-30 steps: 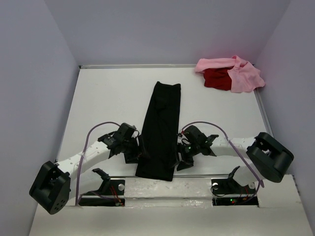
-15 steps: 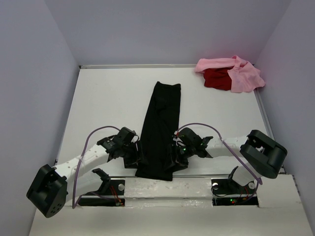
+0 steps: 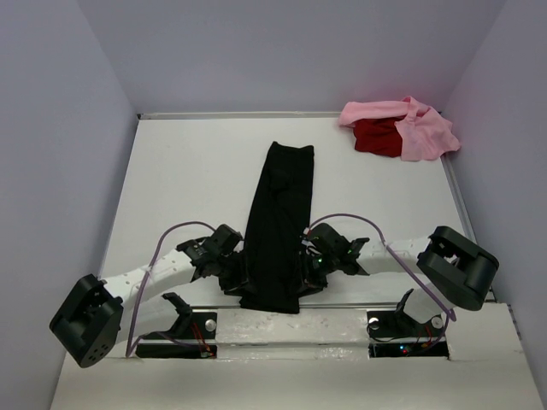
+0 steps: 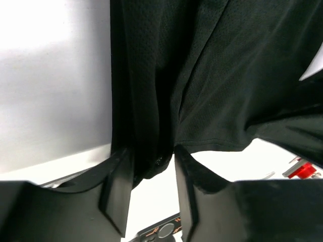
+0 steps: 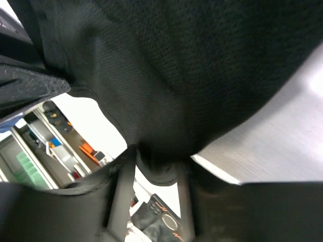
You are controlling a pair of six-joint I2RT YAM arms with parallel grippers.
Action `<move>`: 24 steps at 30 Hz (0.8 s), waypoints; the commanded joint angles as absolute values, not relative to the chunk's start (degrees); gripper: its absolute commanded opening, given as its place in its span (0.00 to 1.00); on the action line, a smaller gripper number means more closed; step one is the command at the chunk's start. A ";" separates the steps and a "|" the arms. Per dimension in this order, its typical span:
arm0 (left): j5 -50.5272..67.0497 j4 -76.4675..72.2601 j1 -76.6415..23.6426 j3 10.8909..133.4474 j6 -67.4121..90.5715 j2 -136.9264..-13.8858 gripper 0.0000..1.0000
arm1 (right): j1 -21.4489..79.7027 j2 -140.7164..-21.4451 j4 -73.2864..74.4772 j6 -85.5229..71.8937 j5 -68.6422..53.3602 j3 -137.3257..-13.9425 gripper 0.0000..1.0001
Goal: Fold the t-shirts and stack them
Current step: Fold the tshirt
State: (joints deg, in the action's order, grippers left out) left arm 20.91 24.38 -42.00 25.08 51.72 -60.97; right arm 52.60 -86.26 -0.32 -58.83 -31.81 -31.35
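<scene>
Black t-shirt hem bunched between 2 fingers, touching both, white table at left.

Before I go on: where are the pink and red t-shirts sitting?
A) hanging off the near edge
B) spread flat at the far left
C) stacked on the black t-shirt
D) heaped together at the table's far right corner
D: the pink t-shirt and red t-shirt lie bunched together at the far right corner, apart from the black t-shirt, a long strip in the middle.

Both arms angled inward, wrists low. L gripper & R gripper each have jaws nipped on black t-shirt hem.
</scene>
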 commanded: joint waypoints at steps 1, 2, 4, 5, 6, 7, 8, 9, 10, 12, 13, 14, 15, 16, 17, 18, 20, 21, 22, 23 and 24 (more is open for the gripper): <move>22.33 23.56 -42.54 24.87 51.86 -62.05 0.43 | 53.26 -86.83 0.95 -58.18 -30.32 -33.05 0.33; 22.32 23.38 -42.63 24.96 51.86 -62.40 0.40 | 53.26 -86.92 2.18 -57.84 -30.32 -33.48 0.26; 22.24 23.38 -42.63 25.14 51.68 -62.84 0.40 | 53.26 -86.92 3.42 -57.22 -30.59 -33.84 0.26; 22.24 23.38 -42.63 25.22 51.77 -62.93 0.40 | 53.26 -86.75 4.12 -56.96 -30.67 -34.10 0.26; 22.15 23.38 -42.71 25.31 51.68 -63.10 0.40 | 53.26 -86.57 4.91 -56.61 -30.59 -34.54 0.27; 22.15 23.38 -42.71 25.40 51.68 -63.28 0.40 | 53.26 -85.96 6.40 -56.08 -30.59 -34.63 0.29; 22.15 23.29 -42.71 25.40 51.51 -63.46 0.40 | 53.26 -85.61 7.11 -55.90 -30.50 -34.63 0.31; 22.15 23.29 -42.71 25.49 51.50 -63.54 0.40 | 53.26 -85.08 7.82 -55.72 -30.32 -34.63 0.31; 22.06 23.29 -42.71 25.58 51.50 -63.54 0.40 | 53.26 -84.73 8.43 -55.64 -30.24 -34.63 0.31; 22.06 23.03 -42.71 25.58 51.33 -63.98 0.40 | 53.26 -83.59 9.23 -55.63 -30.32 -33.84 0.34; 22.06 22.94 -42.71 25.49 51.33 -64.25 0.40 | 53.26 -83.24 9.40 -55.55 -30.32 -33.49 0.34; 22.06 22.59 -42.71 25.40 51.42 -64.34 0.40 | 53.26 -82.62 9.75 -55.55 -30.15 -33.31 0.33; 21.97 22.41 -42.71 25.31 51.42 -64.60 0.40 | 53.26 -82.44 10.02 -55.55 -29.97 -33.14 0.32; 22.15 22.24 -42.80 25.31 51.42 -64.77 0.40 | 53.26 -82.27 10.45 -55.46 -29.88 -33.22 0.34; 22.24 22.15 -42.80 25.23 51.42 -64.78 0.40 | 53.26 -82.35 10.81 -55.37 -29.97 -33.31 0.38; 22.24 22.06 -42.80 25.40 51.50 -64.95 0.40 | 53.26 -82.35 11.07 -55.11 -30.23 -33.40 0.39; 22.24 21.97 -42.98 25.49 51.42 -65.13 0.40 | 53.26 -82.35 11.34 -55.02 -30.41 -33.31 0.42; 22.15 21.97 -42.98 25.49 51.42 -65.21 0.40 | 53.26 -82.09 11.34 -55.02 -30.50 -33.22 0.42; 22.15 21.97 -42.98 25.58 51.50 -65.39 0.40 | 53.26 -82.18 11.34 -54.93 -30.50 -33.14 0.43; 22.15 21.89 -43.07 25.58 51.42 -65.48 0.40 | 53.26 -82.35 11.25 -54.84 -30.59 -33.22 0.43; 22.15 21.71 -43.07 25.49 51.59 -65.57 0.40 | 53.26 -82.88 11.16 -54.84 -30.76 -33.31 0.43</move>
